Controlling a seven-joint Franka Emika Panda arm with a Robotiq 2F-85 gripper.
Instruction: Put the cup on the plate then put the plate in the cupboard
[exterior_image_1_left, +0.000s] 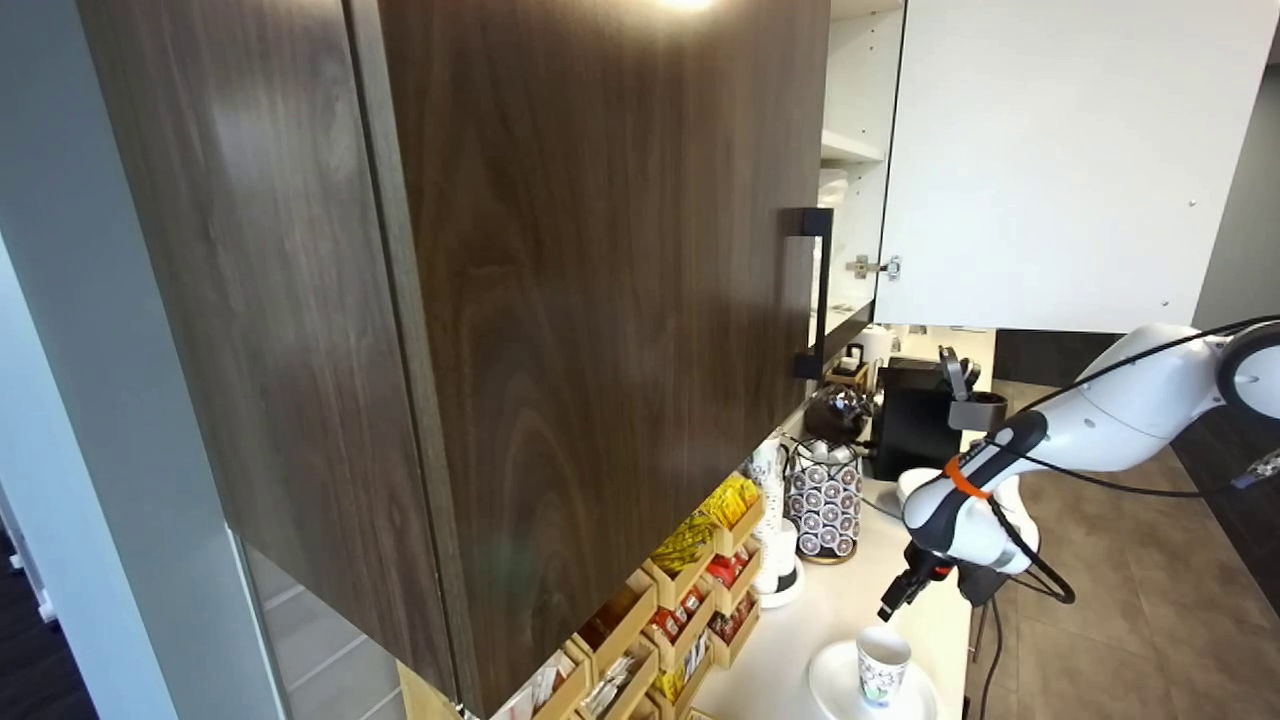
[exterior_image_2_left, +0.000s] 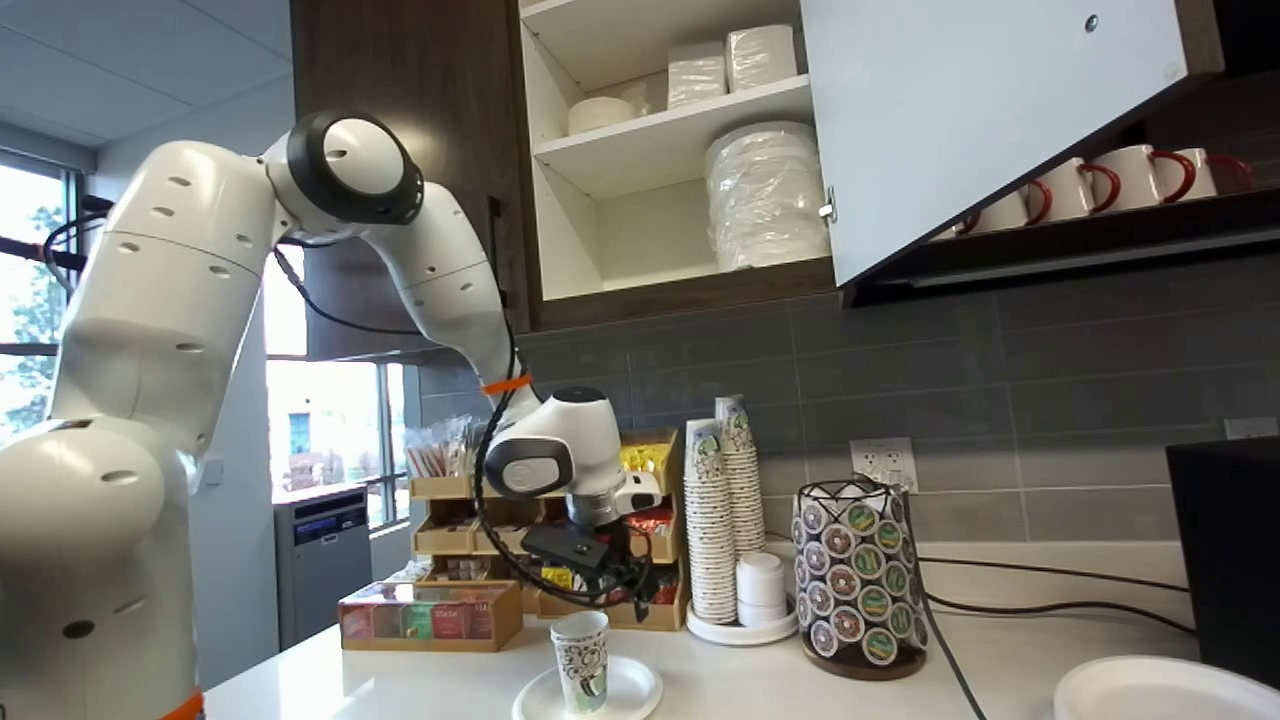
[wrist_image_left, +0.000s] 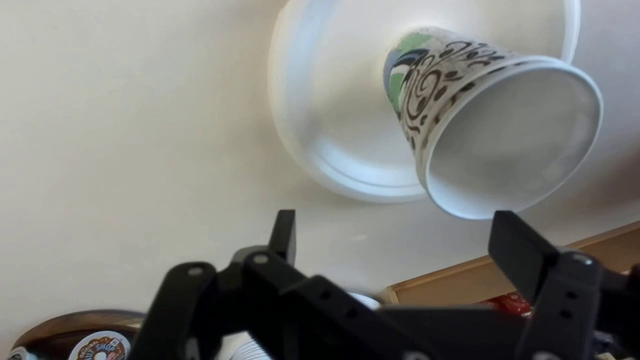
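Behind the cup on the plate stand stacked cups and a pod holder, hand spread wide.

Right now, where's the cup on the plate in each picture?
In an exterior view: cup, bottom, right of centre.
In an exterior view: cup, bottom, just left of centre.
In the wrist view: cup, upper right, its open top showing.
Shared landmark: the white plate under it, in all three.
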